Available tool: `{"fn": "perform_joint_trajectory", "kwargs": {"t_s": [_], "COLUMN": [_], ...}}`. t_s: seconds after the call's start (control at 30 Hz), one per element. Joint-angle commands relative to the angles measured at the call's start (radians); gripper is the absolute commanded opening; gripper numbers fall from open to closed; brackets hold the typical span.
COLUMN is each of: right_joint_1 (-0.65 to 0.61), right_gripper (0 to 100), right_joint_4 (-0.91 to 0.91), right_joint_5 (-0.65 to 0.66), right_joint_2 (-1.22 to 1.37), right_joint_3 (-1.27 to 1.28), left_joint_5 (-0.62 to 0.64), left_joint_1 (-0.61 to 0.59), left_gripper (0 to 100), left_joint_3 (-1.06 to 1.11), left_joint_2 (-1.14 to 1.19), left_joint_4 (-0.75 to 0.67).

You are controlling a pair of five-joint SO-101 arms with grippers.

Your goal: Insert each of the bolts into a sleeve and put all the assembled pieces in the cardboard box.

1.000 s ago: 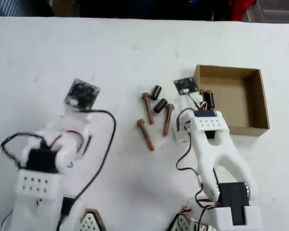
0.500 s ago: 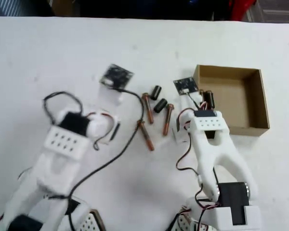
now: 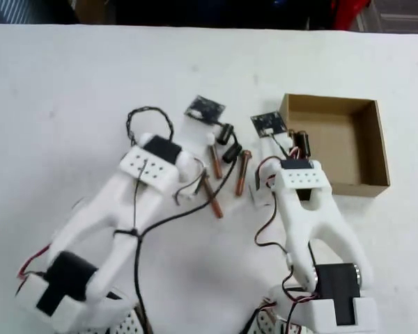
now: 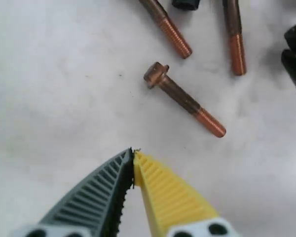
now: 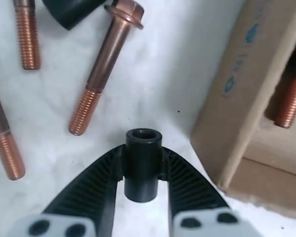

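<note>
Three copper bolts (image 3: 210, 195) (image 3: 214, 156) (image 3: 242, 172) and two black sleeves (image 3: 226, 132) (image 3: 231, 153) lie mid-table. My left gripper (image 4: 133, 154) is shut and empty, its tips above the table just short of the nearest bolt (image 4: 182, 98). Low beside the cardboard box (image 3: 373, 149), my right gripper (image 5: 143, 150) is shut on a black sleeve (image 5: 142, 163), its bore facing outward. Another bolt (image 5: 106, 64) lies just ahead of it. Inside the box (image 5: 246, 89) rests a bolt with a sleeve on it (image 3: 301, 142), its threaded end (image 5: 291, 98) showing.
The left arm (image 3: 150, 167) stretches from the front left to the bolts, with its cable looping over the table. The right arm (image 3: 299, 181) stands next to the box's near left corner. Open white table lies to the far left and back.
My left arm has swung from the table's left side to the middle, ending with its gripper at the bolts. The right arm and its sleeve have stayed put.
</note>
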Motion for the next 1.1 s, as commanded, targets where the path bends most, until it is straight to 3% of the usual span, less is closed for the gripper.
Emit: {"fn": "perform_joint_trajectory", "kwargs": {"t_s": [0.0, 0.17, 0.4, 0.77, 1.07], "right_joint_1": [0.004, 0.004, 0.004, 0.004, 0.007], "right_gripper": [1.6, 1.6, 1.6, 1.6, 1.6], "right_joint_4": [-0.012, -0.012, -0.012, -0.012, -0.010], "right_joint_5": [-0.008, -0.008, -0.006, -0.005, -0.002], "right_joint_2": [-0.007, -0.008, -0.008, -0.012, -0.013], "right_joint_3": [-0.006, -0.005, -0.005, -0.005, -0.005], "left_joint_5": [0.163, 0.242, 0.479, 0.649, 0.715], "left_joint_1": [0.015, 0.051, 0.065, 0.096, 0.131], "left_gripper": [2, 2, 2, 2, 6], "left_joint_3": [-0.107, -0.138, -0.140, -0.135, -0.135], "left_joint_2": [0.053, 0.114, 0.185, 0.200, 0.202], "left_joint_4": [-0.009, -0.011, -0.011, -0.167, -0.195]}}
